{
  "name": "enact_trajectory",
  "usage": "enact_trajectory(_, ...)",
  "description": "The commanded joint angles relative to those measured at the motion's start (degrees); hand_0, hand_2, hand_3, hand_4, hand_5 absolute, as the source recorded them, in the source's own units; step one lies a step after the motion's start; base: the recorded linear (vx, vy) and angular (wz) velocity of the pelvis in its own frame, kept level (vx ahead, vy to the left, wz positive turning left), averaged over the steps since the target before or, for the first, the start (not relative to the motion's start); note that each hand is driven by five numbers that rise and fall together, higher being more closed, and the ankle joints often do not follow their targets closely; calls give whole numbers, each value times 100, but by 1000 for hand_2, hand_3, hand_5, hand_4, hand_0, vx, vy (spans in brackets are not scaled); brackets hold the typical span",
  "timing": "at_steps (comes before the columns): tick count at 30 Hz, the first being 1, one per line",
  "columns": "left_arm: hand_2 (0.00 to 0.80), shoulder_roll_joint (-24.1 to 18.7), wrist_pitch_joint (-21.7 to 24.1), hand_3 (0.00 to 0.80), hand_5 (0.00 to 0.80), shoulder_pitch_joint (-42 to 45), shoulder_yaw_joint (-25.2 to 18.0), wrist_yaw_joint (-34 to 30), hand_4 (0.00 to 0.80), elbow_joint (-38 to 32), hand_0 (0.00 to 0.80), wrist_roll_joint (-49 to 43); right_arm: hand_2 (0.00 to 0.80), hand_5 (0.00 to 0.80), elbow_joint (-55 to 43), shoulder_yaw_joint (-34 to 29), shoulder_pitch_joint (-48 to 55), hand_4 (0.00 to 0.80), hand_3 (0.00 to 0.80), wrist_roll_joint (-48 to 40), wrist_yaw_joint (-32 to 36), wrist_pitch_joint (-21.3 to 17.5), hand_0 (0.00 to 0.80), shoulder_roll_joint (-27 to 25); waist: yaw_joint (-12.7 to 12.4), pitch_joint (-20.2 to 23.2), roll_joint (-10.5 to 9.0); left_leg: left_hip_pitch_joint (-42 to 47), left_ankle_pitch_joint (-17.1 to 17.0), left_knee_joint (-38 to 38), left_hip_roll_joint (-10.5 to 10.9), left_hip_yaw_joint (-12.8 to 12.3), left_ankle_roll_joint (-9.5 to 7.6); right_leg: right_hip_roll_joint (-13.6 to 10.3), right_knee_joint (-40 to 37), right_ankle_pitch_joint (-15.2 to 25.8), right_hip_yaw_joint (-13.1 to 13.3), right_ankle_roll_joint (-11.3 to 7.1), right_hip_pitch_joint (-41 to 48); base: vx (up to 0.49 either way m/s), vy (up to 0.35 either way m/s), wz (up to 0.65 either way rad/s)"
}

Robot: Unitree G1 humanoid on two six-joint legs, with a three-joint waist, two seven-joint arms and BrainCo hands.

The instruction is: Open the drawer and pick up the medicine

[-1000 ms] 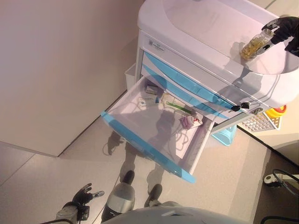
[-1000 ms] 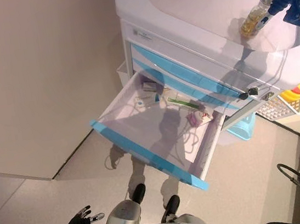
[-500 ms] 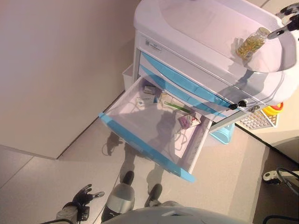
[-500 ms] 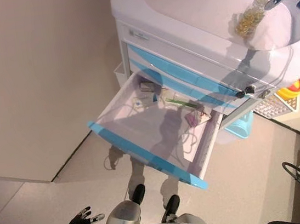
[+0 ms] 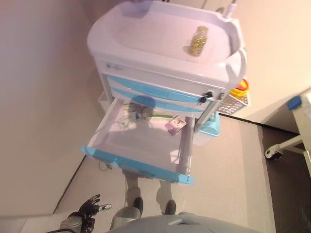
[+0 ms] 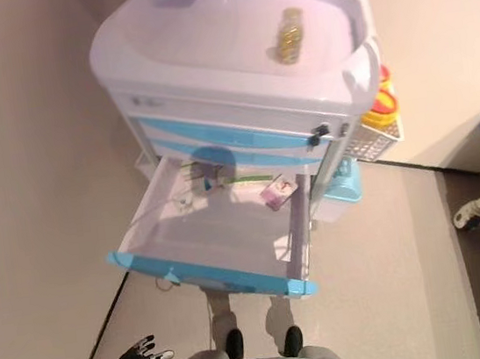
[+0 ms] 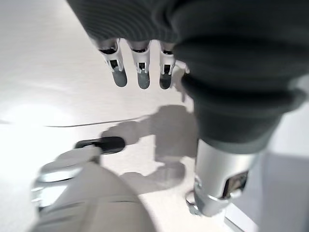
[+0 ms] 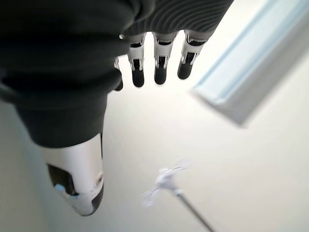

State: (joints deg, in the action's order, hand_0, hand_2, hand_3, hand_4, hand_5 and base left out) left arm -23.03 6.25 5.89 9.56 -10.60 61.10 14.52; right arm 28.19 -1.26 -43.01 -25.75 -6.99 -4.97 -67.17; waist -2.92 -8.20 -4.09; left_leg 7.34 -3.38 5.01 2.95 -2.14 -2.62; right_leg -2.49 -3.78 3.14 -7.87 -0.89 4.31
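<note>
The medicine bottle (image 5: 197,41), clear with yellow capsules, rests alone on the white cart top (image 5: 150,34), with no hand on it. Below it the blue-fronted drawer (image 5: 136,165) is pulled far out. Inside, at its back, lie a pink packet (image 5: 175,124), a green tube (image 5: 158,117) and small boxes (image 5: 136,112). My left hand (image 5: 90,206) hangs low by the floor, far from the cart, with its fingers (image 7: 140,72) straight and empty. My right hand (image 8: 159,63) appears only in its wrist view, fingers straight, holding nothing, tilted upward.
A wall runs along the cart's left side. A white basket (image 5: 234,103) with a yellow-red object (image 5: 240,87) hangs on the cart's right side, above a light blue bin (image 5: 210,129). A white wheeled leg (image 5: 277,149) stands on the dark floor at right.
The right hand has let go of the bottle and left the eye views; the bottle stays on the cart top. The camera has swung, so the whole scene has shifted.
</note>
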Motion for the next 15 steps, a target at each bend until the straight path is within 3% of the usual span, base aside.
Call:
enact_trajectory(1,0,90,-90,0,0,-140,169,-50,0,118,0,-247,0,0,-483,-695,1377,0,0,64,51,-407,0,740,189,66,73,-93,886,-461,127,89,50,-157,665,-390,182,-475,-84,-54,-22,-39)
enact_trajectory(5,0,224,-164,0,0,-339,175,26,0,262,0,-446,0,0,-698,-792,2799,0,0,811,209,-414,0,2109,452,84,127,-40,924,-456,62,-231,67,-142,537,-313,380,-479,-92,-59,-19,-56)
enact_trajectory(8,0,332,-123,0,0,-468,174,127,0,377,0,-402,0,0,-281,-644,3457,0,0,752,361,-285,0,2916,603,103,138,34,938,-413,36,-398,87,-135,448,-260,443,-495,-74,-21,-11,-43)
enact_trajectory(11,0,418,-88,0,0,-554,179,179,0,424,0,-305,0,0,355,-360,3850,0,0,928,290,-420,0,3490,681,130,153,85,941,-364,18,-488,91,-132,385,-217,458,-511,-68,2,-10,-27)
enact_trajectory(13,0,528,12,0,0,-575,193,183,0,482,0,-309,0,0,1106,-2,4147,0,0,1210,128,-1077,0,4036,705,145,177,102,951,-347,14,-515,91,-114,332,-195,457,-510,-55,7,-17,-9)
enact_trajectory(15,0,582,111,0,0,-568,223,174,0,567,0,-315,0,0,1619,142,4239,0,0,1385,32,-970,0,4384,702,163,195,109,938,-313,19,-512,87,-92,304,-188,459,-501,-54,6,-8,-2)
